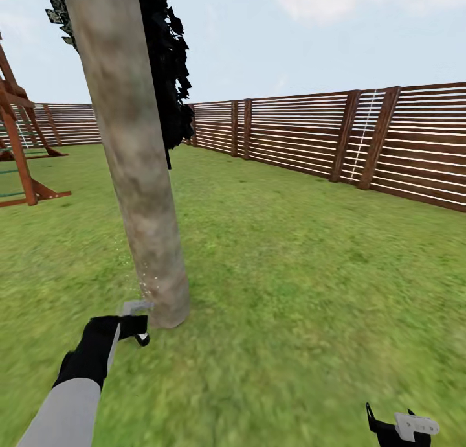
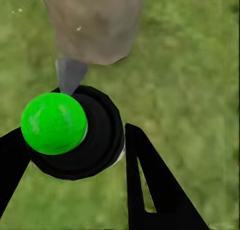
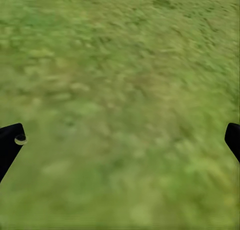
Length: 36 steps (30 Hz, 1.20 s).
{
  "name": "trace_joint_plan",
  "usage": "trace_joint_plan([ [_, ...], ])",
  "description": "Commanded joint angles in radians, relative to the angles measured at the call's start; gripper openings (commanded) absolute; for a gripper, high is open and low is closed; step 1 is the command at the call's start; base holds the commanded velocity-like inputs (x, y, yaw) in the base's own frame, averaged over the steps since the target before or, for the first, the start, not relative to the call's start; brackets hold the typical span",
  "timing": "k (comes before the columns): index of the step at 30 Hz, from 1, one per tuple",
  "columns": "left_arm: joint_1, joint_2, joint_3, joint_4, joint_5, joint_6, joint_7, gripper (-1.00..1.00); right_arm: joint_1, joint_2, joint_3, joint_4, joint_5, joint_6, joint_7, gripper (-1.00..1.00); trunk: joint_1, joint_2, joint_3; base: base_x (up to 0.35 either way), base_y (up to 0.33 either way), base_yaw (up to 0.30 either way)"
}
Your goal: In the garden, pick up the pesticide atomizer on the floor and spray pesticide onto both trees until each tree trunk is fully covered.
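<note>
While the left gripper [image 2: 75,155] clasps the atomizer [image 2: 70,130] facing the trunk [image 1: 139,175], the right gripper [image 3: 120,140] gapes empty over grass [image 3: 120,80].

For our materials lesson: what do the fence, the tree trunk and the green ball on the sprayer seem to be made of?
Fence: brown wood, horizontal slats between posts. Tree trunk: rough matte bark, mottled grey-beige. Green ball: probably smooth plastic, judging by its uniform bright colour and soft sheen.

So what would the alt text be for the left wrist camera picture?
The left gripper holds the pesticide atomizer, its round green top facing the camera and its grey nozzle aimed at the base of a thick tree trunk on the grass.
</note>
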State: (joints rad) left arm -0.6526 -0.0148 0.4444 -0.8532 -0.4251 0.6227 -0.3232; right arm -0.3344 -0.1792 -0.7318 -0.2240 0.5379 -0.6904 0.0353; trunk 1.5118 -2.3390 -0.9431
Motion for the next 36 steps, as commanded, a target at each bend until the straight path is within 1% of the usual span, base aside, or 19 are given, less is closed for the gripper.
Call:
trace_joint_plan([
  [1, -0.003, -0.018, -0.054, -0.017, -0.013, 0.042, -0.009, -1.00, 0.000, 0.000, 0.000, 0.000, 0.000, 0.000, 0.000, 1.00, 0.000, 0.000, 0.000, 0.000, 0.000, 0.000],
  [2, -0.015, -0.030, -0.085, -0.036, -0.012, 0.064, -0.012, -1.00, 0.000, 0.000, 0.000, 0.000, 0.000, 0.000, 0.000, 1.00, 0.000, 0.000, 0.000, 0.000, 0.000, 0.000],
  [4, -0.046, -0.036, -0.115, -0.068, -0.011, 0.102, -0.019, -1.00, 0.000, 0.000, 0.000, 0.000, 0.001, 0.000, 0.000, 1.00, 0.000, 0.000, 0.000, 0.000, 0.000, 0.000],
  [7, -0.056, 0.007, -0.113, -0.074, -0.011, 0.139, -0.023, -1.00, 0.000, 0.000, 0.000, 0.000, 0.001, 0.000, 0.000, 1.00, 0.000, 0.000, 0.000, 0.000, 0.000, 0.000],
  [11, -0.052, 0.006, -0.122, -0.078, -0.005, 0.144, -0.023, -1.00, 0.000, 0.000, 0.000, 0.000, 0.001, 0.000, 0.000, 1.00, 0.000, 0.000, 0.000, 0.000, 0.000, 0.000],
  [13, -0.056, 0.017, -0.119, -0.081, -0.005, 0.145, -0.031, -1.00, 0.000, 0.000, 0.000, 0.000, 0.001, 0.000, 0.000, 1.00, 0.000, 0.000, 0.000, 0.000, 0.000, 0.000],
  [14, -0.059, 0.038, -0.117, -0.082, -0.005, 0.146, -0.053, -1.00, 0.000, 0.000, 0.000, 0.000, 0.001, 0.000, 0.001, 1.00, 0.000, 0.000, 0.000, 0.000, 0.000, 0.000],
  [15, -0.067, 0.105, -0.117, -0.083, -0.005, 0.157, -0.124, -1.00, 0.000, 0.000, 0.000, 0.000, 0.001, 0.000, 0.001, 1.00, 0.000, 0.000, 0.000, 0.000, 0.000, 0.000],
  [16, -0.074, 0.126, -0.121, -0.084, -0.006, 0.183, -0.163, -1.00, 0.000, 0.000, 0.000, 0.000, 0.001, 0.000, 0.001, 1.00, 0.000, 0.000, 0.000, 0.000, 0.000, 0.000],
  [18, -0.078, 0.122, -0.139, -0.105, -0.007, 0.222, -0.185, -1.00, 0.000, 0.000, 0.000, 0.000, 0.001, 0.000, 0.001, 1.00, 0.000, 0.000, 0.000, 0.000, 0.000, 0.000],
  [19, -0.079, 0.114, -0.168, -0.128, -0.006, 0.232, -0.189, -1.00, 0.000, 0.000, 0.000, 0.000, 0.001, 0.000, 0.001, 1.00, 0.000, 0.000, 0.000, 0.000, 0.000, 0.000],
  [20, -0.080, 0.096, -0.232, -0.178, -0.007, 0.286, -0.192, -1.00, 0.000, 0.000, 0.000, 0.000, 0.001, 0.000, 0.001, 1.00, 0.000, 0.000, 0.000, 0.000, 0.000, 0.000],
  [22, -0.081, 0.095, -0.269, -0.247, -0.005, 0.361, -0.193, -1.00, 0.000, 0.000, 0.000, 0.000, 0.001, 0.000, 0.001, 1.00, 0.000, 0.000, 0.000, 0.000, 0.000, 0.000],
  [24, -0.088, 0.114, -0.278, -0.276, -0.006, 0.385, -0.195, -1.00, 0.000, 0.000, 0.000, 0.000, 0.001, 0.001, 0.001, 1.00, 0.000, 0.000, 0.000, 0.000, 0.000, 0.000],
  [25, -0.096, 0.134, -0.277, -0.277, -0.006, 0.389, -0.195, -1.00, 0.000, 0.000, 0.000, 0.000, 0.001, 0.001, 0.002, 1.00, 0.000, 0.000, 0.000, 0.000, 0.000, 0.000],
  [26, -0.102, 0.174, -0.275, -0.277, -0.005, 0.392, -0.198, -1.00, 0.000, 0.000, 0.000, 0.000, 0.001, 0.001, 0.001, 1.00, 0.000, 0.000, 0.000, 0.000, 0.000, 0.000],
  [29, -0.113, 0.227, -0.276, -0.277, -0.005, 0.394, -0.235, -1.00, 0.000, 0.000, 0.000, 0.000, 0.001, 0.001, 0.002, 1.00, 0.000, 0.000, 0.000, 0.000, 0.000, 0.000],
  [32, -0.104, 0.241, -0.285, -0.263, -0.008, 0.391, -0.261, -1.00, 0.000, 0.000, 0.000, 0.000, 0.001, 0.000, 0.002, 1.00, 0.000, 0.000, 0.000, 0.000, 0.000, 0.000],
  [36, -0.102, 0.239, -0.288, -0.147, -0.015, 0.386, -0.261, -1.00, 0.000, 0.000, 0.000, 0.000, 0.001, 0.000, 0.002, 1.00, 0.000, 0.000, 0.000, 0.000, 0.000, 0.089],
])
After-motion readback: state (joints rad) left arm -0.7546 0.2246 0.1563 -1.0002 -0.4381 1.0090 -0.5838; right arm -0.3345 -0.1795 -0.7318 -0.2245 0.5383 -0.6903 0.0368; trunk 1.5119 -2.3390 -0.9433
